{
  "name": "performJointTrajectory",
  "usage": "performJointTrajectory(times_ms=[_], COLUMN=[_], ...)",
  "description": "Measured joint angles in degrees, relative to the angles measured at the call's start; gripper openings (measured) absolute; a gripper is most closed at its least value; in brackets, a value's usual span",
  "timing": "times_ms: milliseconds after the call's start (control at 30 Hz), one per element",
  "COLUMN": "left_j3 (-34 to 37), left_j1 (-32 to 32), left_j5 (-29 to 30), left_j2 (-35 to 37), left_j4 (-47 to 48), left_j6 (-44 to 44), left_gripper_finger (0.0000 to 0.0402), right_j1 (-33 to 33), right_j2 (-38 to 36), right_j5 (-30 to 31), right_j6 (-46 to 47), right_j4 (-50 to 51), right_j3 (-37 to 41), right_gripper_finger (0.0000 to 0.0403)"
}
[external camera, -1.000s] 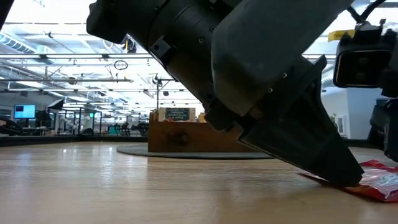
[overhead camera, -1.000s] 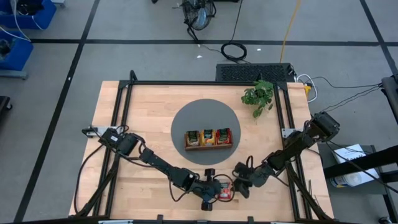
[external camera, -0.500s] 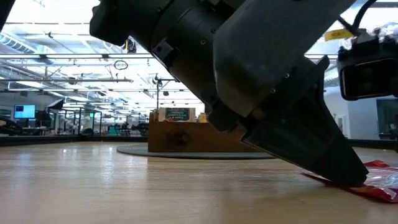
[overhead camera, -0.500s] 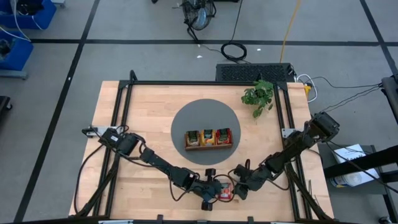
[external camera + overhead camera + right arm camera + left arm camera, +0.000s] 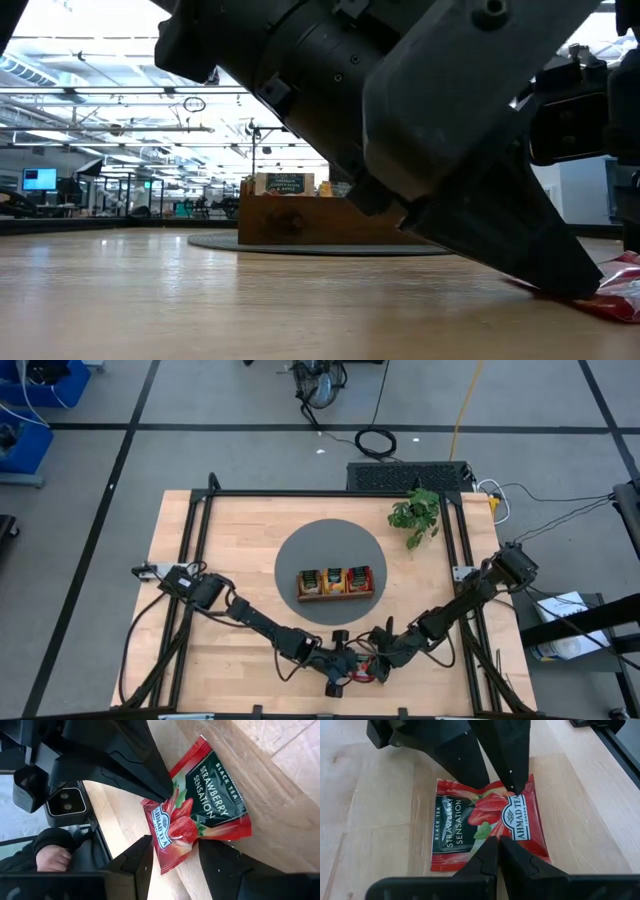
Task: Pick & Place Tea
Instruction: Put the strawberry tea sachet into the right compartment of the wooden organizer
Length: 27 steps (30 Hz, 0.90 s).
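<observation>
At the near edge of the wooden surface (image 5: 230, 550), a red strawberry tea sachet (image 5: 485, 822) lies flat, and both pincers meet over it. The left pincer (image 5: 496, 845) is clenched, its 2 fingertips pressed together and resting on the sachet's near edge, with the tips down on the packet rather than around it. From the opposite side the right pincer (image 5: 172, 852) comes in released, its 2 fingers spread with a gap between them, and one corner of the sachet lies in that gap. In the low view the left arm fills most of the frame, its dark finger slanting down onto the red sachet (image 5: 620, 285) at the far right of the picture.

Beyond them, in the middle of the surface, a grey round mat (image 5: 300, 555) carries a brown wooden tray (image 5: 335, 596) with 3 compartments, each holding upright sachets: dark green, orange-yellow and red. Farther back, near the far right corner, sits a small green plant (image 5: 415, 512). In the right wrist view, a person's hand (image 5: 50, 857) in a dark sleeve shows beyond the near edge.
</observation>
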State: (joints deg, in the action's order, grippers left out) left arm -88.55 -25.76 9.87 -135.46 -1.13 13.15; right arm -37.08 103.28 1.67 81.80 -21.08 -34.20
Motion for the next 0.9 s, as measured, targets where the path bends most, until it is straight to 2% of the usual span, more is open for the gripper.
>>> performJointTrajectory(times_ms=[267,400,700,900], left_j3=[0.0,0.0,0.0,0.0], left_j1=[0.0,-0.3,-0.3,-0.6], left_j5=[0.2,0.8,0.7,0.8], left_j2=[0.0,0.0,0.0,0.5], left_j4=[0.0,-0.1,-0.2,0.0], left_j6=[0.5,0.7,0.4,-1.7], left_gripper_finger=[0.0026,0.0026,0.0026,0.0026], right_j1=[0.0,0.0,0.1,0.2], right_j2=[-1.1,-1.2,-1.2,-1.2], right_j5=[1.4,2.0,2.7,4.6], right_j6=[-0.4,-1.3,-10.4,-15.3], right_j4=[4.1,5.4,6.3,6.8], right_j3=[0.1,0.1,0.1,0.1], right_gripper_finger=[0.0131,0.0102,0.0011,0.0001])
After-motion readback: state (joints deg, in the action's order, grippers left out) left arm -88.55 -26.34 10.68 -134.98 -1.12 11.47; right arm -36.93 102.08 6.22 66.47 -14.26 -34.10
